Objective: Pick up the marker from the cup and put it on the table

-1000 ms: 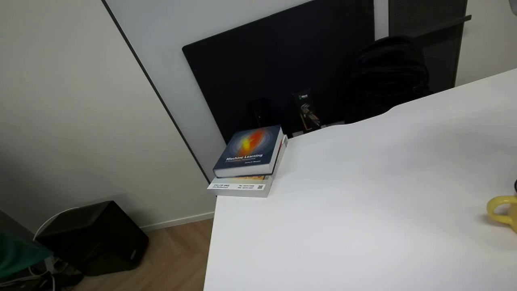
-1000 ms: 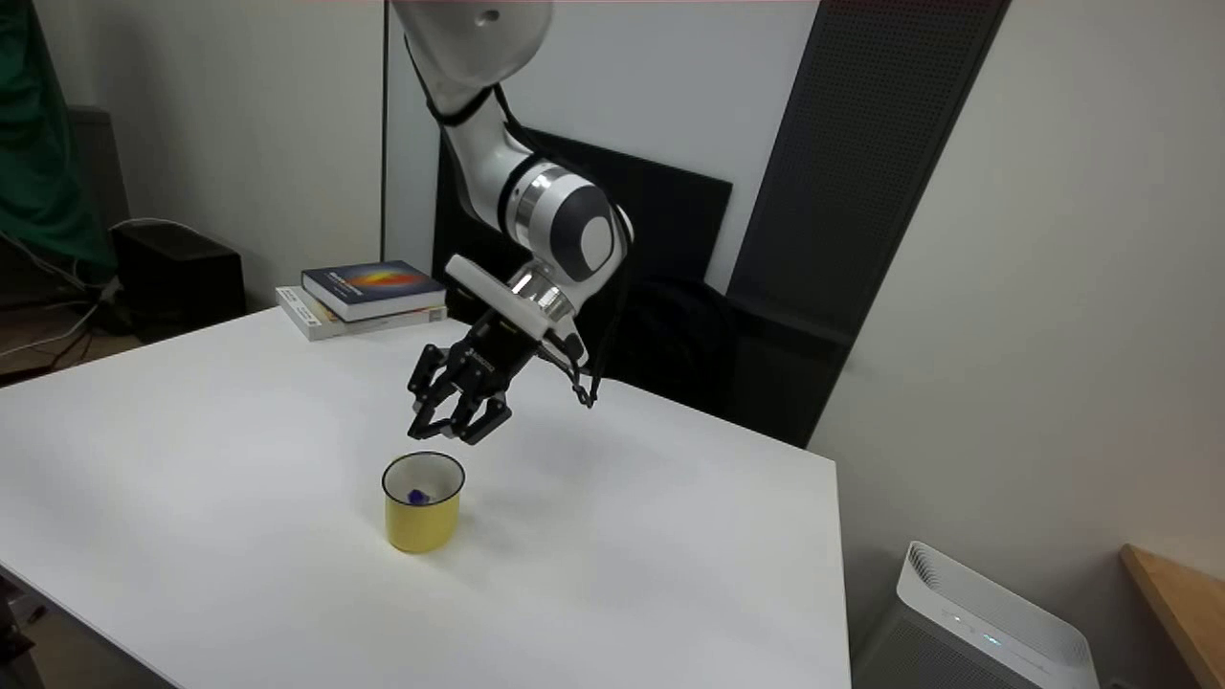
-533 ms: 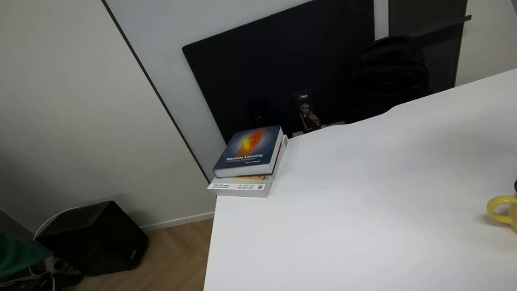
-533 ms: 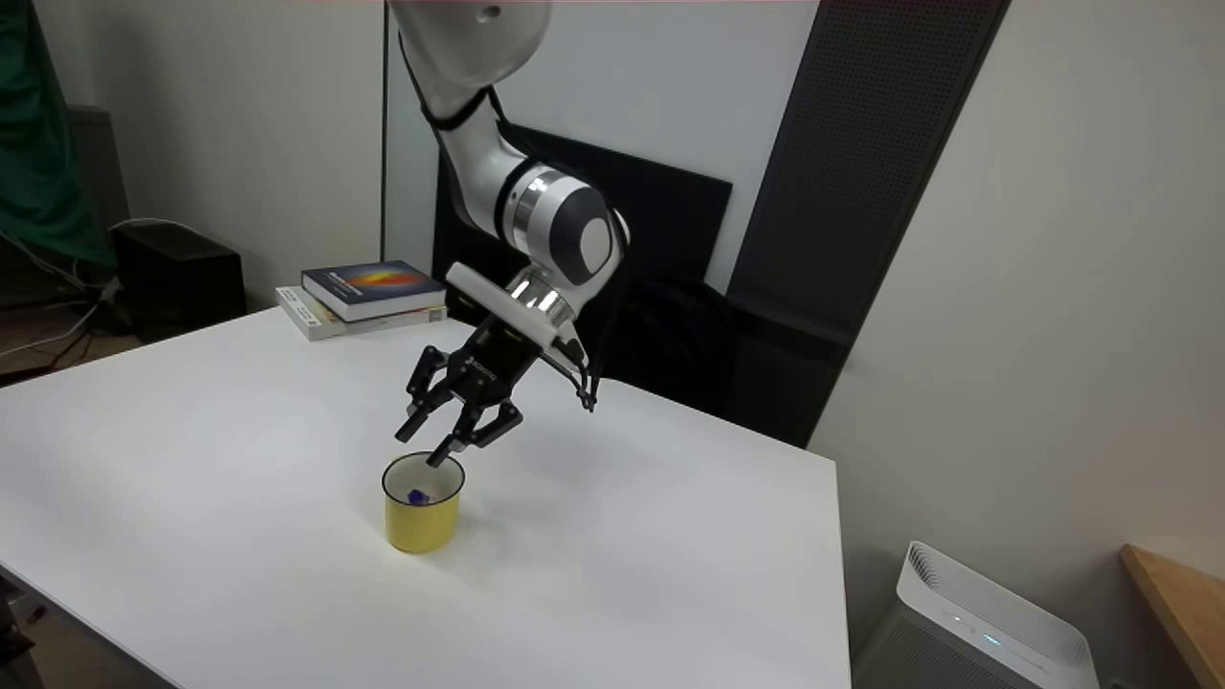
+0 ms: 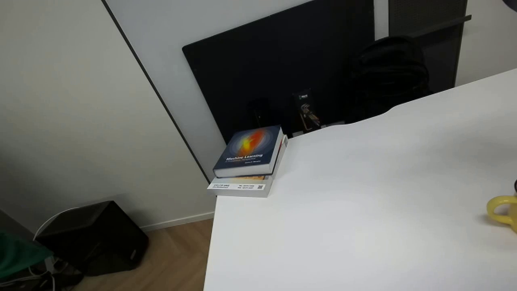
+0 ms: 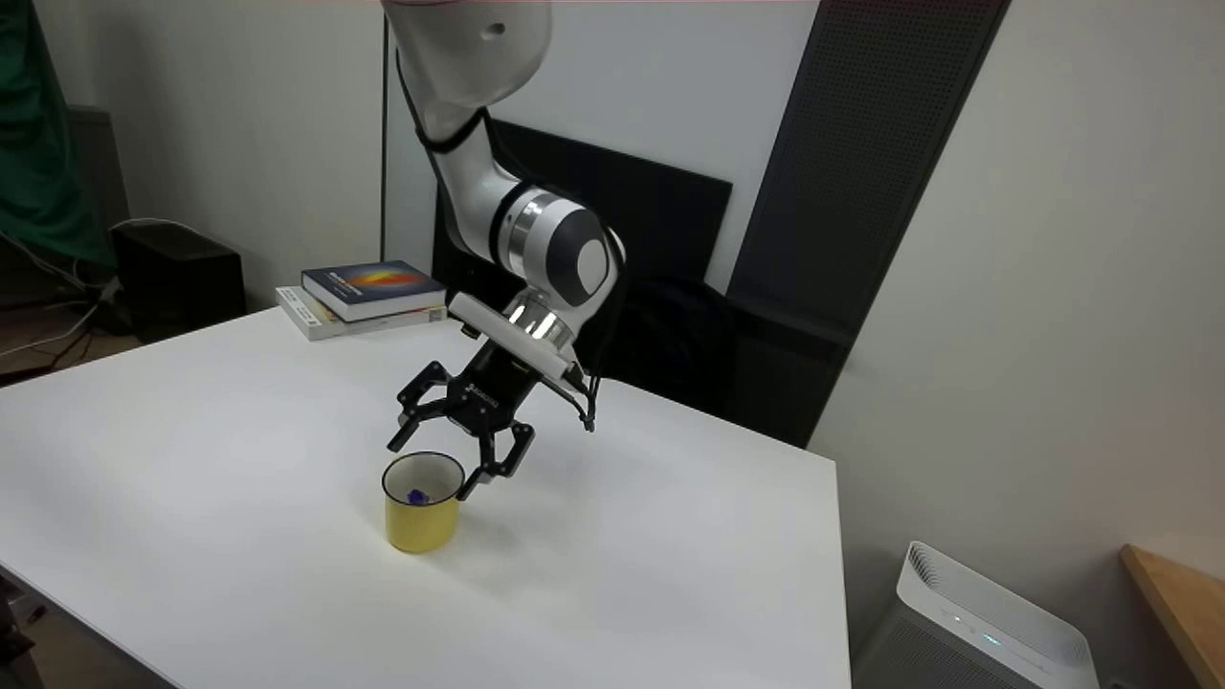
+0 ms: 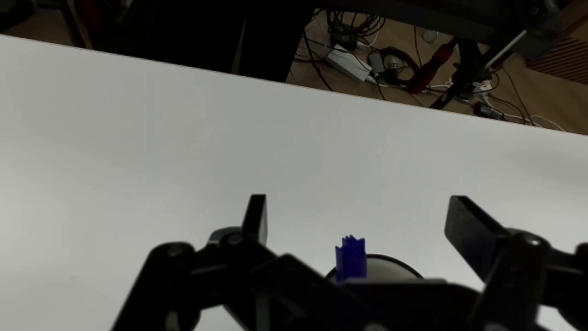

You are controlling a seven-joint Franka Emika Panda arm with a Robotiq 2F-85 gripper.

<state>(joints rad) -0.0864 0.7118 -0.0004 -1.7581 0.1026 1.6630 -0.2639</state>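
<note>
A yellow cup [image 6: 421, 528] with a dark rim stands upright on the white table [image 6: 651, 574]. Its handle [image 5: 500, 209] shows at the picture's edge in an exterior view. Inside the cup is the marker, of which only a blue-purple top [image 6: 418, 498] shows there. In the wrist view the marker's ridged purple end [image 7: 351, 259] rises past the cup's rim [image 7: 397, 263], its lower part hidden by the gripper's body. My gripper [image 6: 429, 474] hangs tilted just above the cup, jaws spread wide. The marker lies between the line of the two fingers [image 7: 468, 230], touched by neither.
Two stacked books [image 6: 373, 292] lie at the table's far corner, also in an exterior view as the dark-blue book [image 5: 248, 151]. A black backpack [image 5: 391, 68] and a dark panel [image 5: 282, 60] stand behind the table. Cables [image 7: 358, 27] lie on the floor beyond the table edge.
My gripper's jaws have spread from close together to wide apart. The arm has come down slightly toward the cup. Cup and marker have stayed in place.
</note>
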